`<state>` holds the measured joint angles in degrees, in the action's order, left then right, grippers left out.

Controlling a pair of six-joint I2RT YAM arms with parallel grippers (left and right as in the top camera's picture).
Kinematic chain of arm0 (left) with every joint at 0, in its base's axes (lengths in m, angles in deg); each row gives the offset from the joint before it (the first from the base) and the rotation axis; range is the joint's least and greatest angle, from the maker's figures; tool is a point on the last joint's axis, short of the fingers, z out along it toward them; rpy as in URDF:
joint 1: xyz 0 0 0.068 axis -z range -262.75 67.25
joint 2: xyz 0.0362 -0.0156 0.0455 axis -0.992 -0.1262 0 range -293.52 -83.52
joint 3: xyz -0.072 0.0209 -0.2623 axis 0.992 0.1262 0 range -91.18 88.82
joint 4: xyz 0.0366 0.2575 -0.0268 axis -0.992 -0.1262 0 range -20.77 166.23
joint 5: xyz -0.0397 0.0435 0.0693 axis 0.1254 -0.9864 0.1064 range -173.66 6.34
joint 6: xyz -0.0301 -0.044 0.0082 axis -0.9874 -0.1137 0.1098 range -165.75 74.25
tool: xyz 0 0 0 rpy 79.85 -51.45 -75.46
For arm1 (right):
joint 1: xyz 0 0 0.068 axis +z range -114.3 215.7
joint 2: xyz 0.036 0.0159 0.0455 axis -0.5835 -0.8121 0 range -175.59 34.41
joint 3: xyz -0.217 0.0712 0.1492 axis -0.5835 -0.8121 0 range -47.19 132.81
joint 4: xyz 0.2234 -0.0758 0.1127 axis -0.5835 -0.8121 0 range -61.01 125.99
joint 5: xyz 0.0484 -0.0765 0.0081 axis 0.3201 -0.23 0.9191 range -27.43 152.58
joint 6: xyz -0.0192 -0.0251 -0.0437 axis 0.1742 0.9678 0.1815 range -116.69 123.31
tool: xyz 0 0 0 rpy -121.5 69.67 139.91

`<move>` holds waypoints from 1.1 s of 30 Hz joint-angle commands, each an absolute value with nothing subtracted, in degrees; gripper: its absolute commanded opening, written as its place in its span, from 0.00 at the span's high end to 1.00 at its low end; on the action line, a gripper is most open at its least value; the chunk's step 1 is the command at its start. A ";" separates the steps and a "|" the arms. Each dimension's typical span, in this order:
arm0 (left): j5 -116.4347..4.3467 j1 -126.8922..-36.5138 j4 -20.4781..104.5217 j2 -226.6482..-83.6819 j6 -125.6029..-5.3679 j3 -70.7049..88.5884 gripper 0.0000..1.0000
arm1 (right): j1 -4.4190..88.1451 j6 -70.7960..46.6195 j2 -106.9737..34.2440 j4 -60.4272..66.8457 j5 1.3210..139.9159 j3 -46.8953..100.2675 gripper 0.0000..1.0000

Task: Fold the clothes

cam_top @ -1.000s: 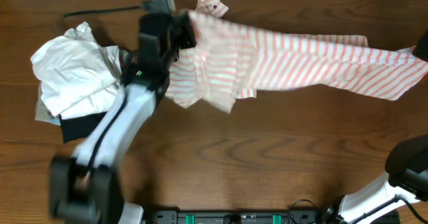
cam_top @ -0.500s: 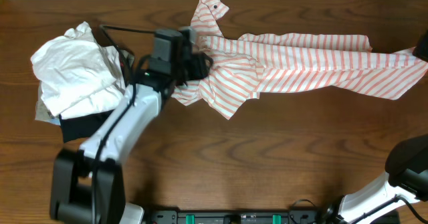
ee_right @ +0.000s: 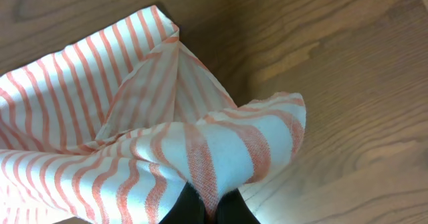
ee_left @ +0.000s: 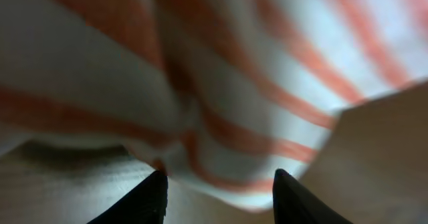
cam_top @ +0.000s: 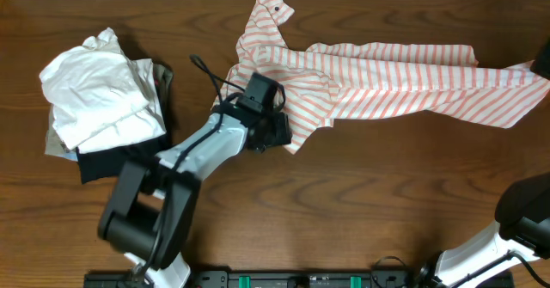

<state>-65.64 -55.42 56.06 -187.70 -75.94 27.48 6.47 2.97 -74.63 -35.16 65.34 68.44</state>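
The striped shirt [cam_top: 378, 82] lay spread lengthwise across the far half of the wooden surface [cam_top: 344, 202], its collar end toward the middle and its other end reaching the right edge. The left tool [cam_top: 273, 131] sat at the shirt's near-left bunched corner, touching or just beside the fabric in the overhead view. The left wrist view showed what the overhead could not: the left tool [ee_left: 217, 197] had its fingers apart, released, with the shirt's striped fold hanging just beyond the tips and none of it pinched between them. The right wrist view showed the right tool [ee_right: 210, 207] clenched on a raised fold of the shirt's edge, lifted off the surface. Only the overhead showed a crumpled white garment [cam_top: 94, 86] on a black garment [cam_top: 103, 159], well apart at the left.
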 commanded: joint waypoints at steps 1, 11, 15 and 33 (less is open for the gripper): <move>-66.80 -55.55 57.25 -190.43 -76.97 27.85 0.48 | 6.09 3.80 -74.47 -35.40 64.53 68.27 0.99; -62.64 -55.55 60.85 -191.04 -77.17 27.85 0.94 | 6.09 3.78 -74.47 -35.31 64.53 68.27 0.99; -56.24 -55.55 60.04 -187.70 -77.15 27.74 0.94 | 6.09 3.78 -74.47 -35.05 64.51 68.27 0.99; -77.20 -55.57 75.30 -156.62 -65.85 26.56 0.94 | 6.09 3.80 -74.47 -34.57 64.51 68.27 0.99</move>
<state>-70.23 -55.42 72.74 -155.44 -69.76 27.00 6.47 2.97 -74.63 -34.70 65.34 68.44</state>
